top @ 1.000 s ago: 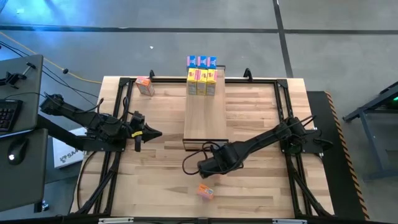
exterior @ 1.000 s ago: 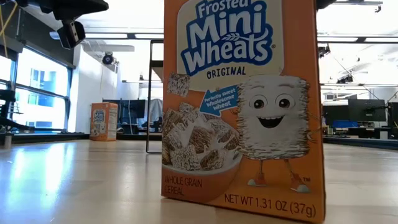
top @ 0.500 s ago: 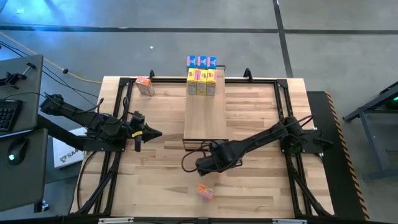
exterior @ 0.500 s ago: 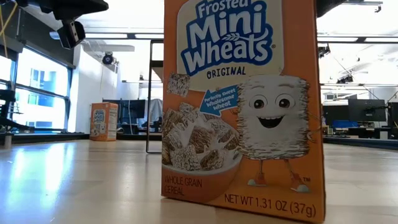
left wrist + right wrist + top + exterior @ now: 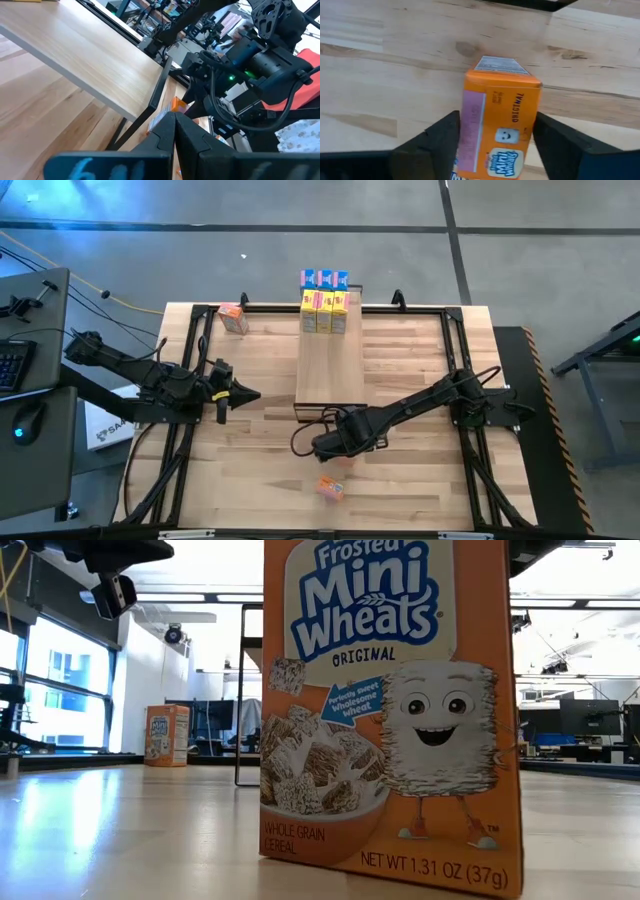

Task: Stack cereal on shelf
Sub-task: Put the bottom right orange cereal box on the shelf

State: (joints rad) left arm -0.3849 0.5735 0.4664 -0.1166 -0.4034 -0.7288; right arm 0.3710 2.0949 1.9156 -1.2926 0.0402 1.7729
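An orange-red cereal box (image 5: 330,488) stands upright on the tabletop near the table's near edge; it fills the low view (image 5: 390,710). My right gripper (image 5: 322,448) hovers just on the far side of it, open. In the right wrist view its fingers (image 5: 440,137) show on either side of another orange-red box (image 5: 502,120) without touching it. The shelf (image 5: 330,370) lies mid-table with yellow boxes (image 5: 325,312) and blue boxes (image 5: 323,278) at its far end. A third orange-red box (image 5: 232,317) stands at the far left. My left gripper (image 5: 245,392) waits shut, left of the shelf.
A dark frame (image 5: 455,370) runs around the tabletop, and cables loop beside my right gripper. The box under my right gripper is between the shelf's near end (image 5: 150,100) and the near box. The low view shows the third orange-red box (image 5: 167,735) far back and a room beyond.
My right gripper has crept a little toward the table's left, staying over the box just beyond the near orange-red box. The boxes and the left arm have kept still.
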